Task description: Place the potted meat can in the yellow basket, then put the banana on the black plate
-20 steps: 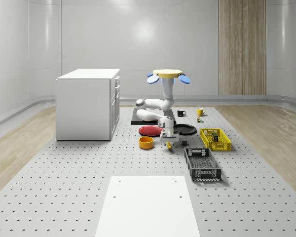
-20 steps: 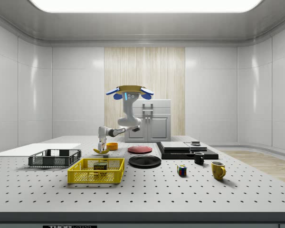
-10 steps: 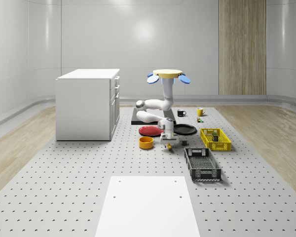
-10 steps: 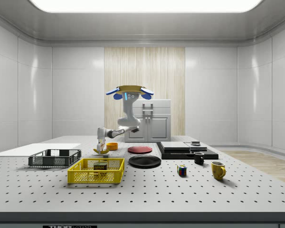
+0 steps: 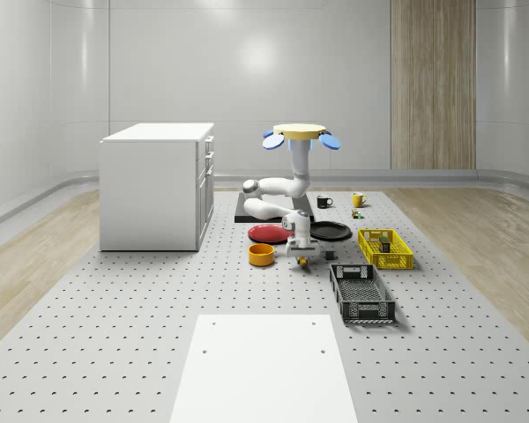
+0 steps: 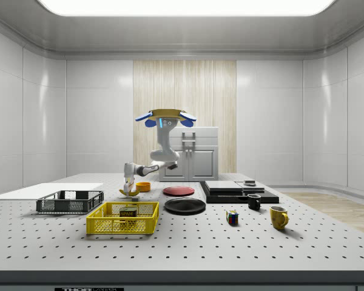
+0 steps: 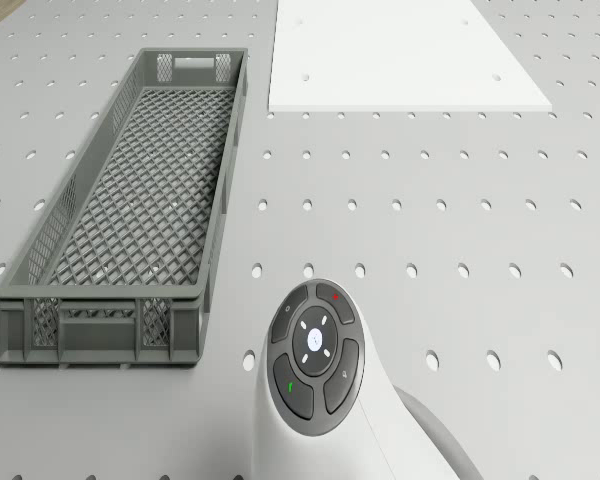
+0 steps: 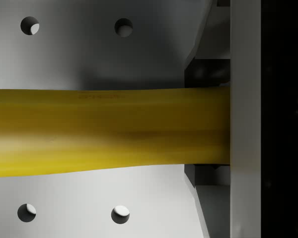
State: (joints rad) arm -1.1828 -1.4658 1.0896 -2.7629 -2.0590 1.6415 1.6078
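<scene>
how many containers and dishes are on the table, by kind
baskets/crates: 2 (yellow basket, grey crate)
plates: 2 (black plate, red plate)
bowls: 1 (orange bowl)
mugs: 2 (black mug, yellow mug)
total: 7

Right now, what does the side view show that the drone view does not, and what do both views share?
Only the side view: the drone hovering above the table, the banana, the potted meat can inside the yellow basket, and the black plate. Only the drone view: the button pad on the arm. Both: the grey crate, the white panel and the perforated table.
</scene>
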